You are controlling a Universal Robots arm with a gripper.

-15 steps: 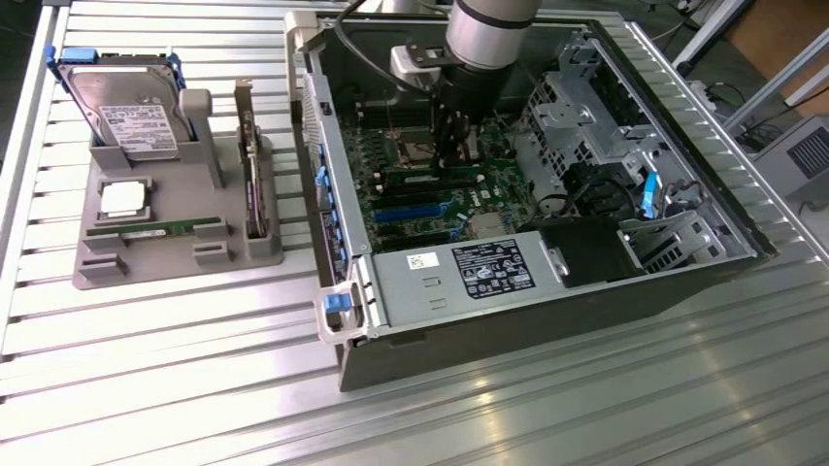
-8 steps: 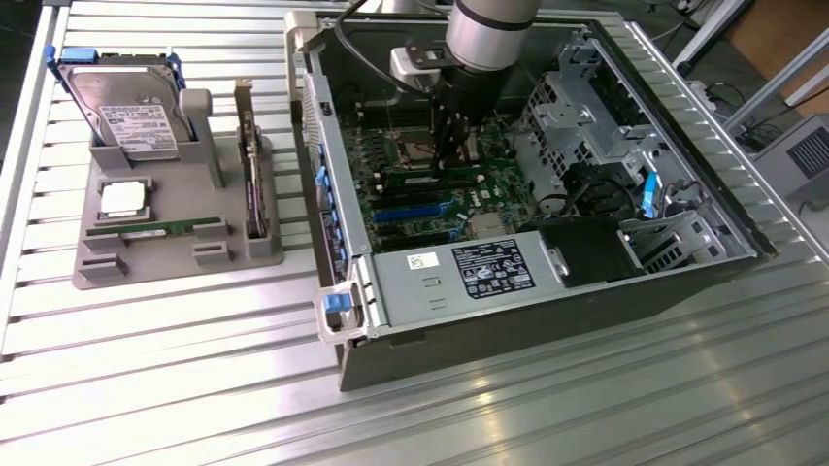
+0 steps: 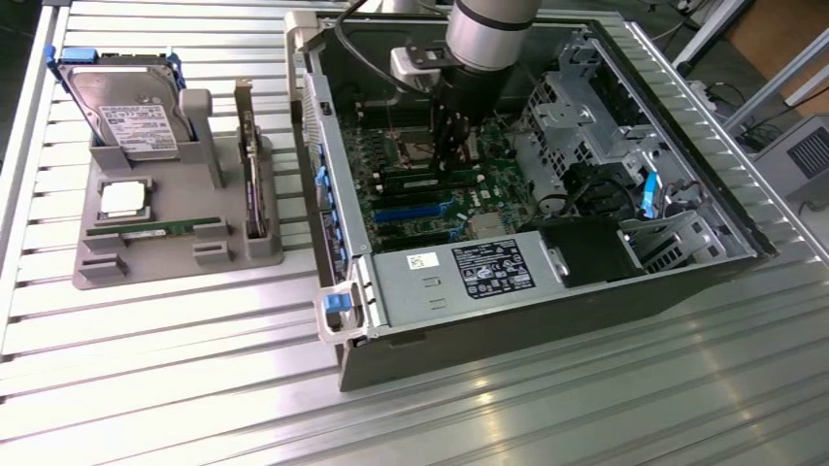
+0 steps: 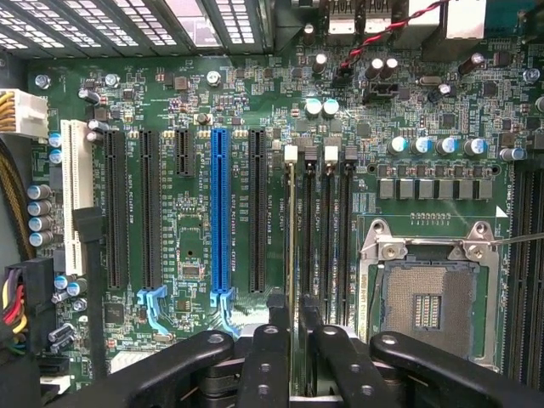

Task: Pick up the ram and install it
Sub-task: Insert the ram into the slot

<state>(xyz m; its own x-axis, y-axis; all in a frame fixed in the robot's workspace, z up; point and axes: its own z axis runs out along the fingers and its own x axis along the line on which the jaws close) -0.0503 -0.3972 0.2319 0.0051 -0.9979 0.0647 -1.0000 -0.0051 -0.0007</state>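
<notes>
In the exterior view we see the arm [image 3: 490, 39] reaching down into the open case [image 3: 545, 282], which lies on its side on the ribbed table [image 3: 194, 369]. The gripper [image 3: 449, 155] hangs over the board [image 3: 428, 199], near the case's far wall. A grey rack [image 3: 162, 228] sits by the table's edge on the exterior view's left, holding a hard drive [image 3: 123, 107], a square processor [image 3: 123, 197], a card on edge [image 3: 250, 165] and 1 green stick [image 3: 162, 230] standing on edge near the rack's near edge.

In the wrist view we look straight down at the board [image 4: 187, 246]. The ram [image 4: 293, 246] stands edge-on in a memory slot, between the blue slot [image 4: 221, 204] and the empty socket [image 4: 425, 297]. The gripper [image 4: 293, 357] straddles its near end, with the black fingers [image 4: 265, 365] just beside the stick on either side. They do not clamp it.
</notes>
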